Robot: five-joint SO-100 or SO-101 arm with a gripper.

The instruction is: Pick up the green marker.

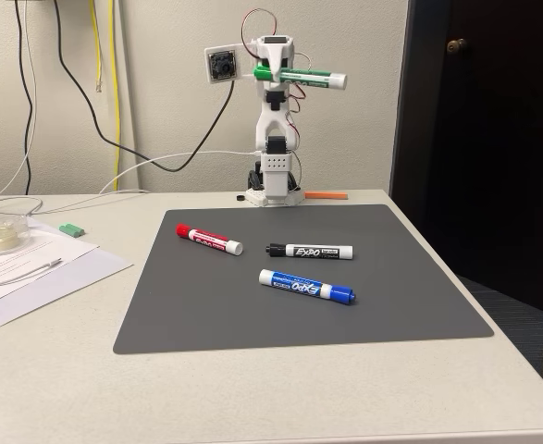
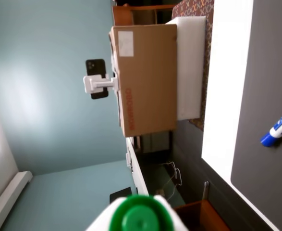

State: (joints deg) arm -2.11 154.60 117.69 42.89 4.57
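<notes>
Hand (image 1: 273, 74) clamped on green marker (image 1: 310, 78), raised high above gray mat (image 1: 252, 324).

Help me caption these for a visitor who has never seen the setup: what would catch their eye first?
First, the white robot arm at the table's far edge, its gripper raised high and clamping the green-capped white-barrelled marker sideways in the fixed view. Next, the dark grey rectangular mat, where a red-capped marker, a black-capped marker and a blue-capped marker lie apart from one another.
</notes>
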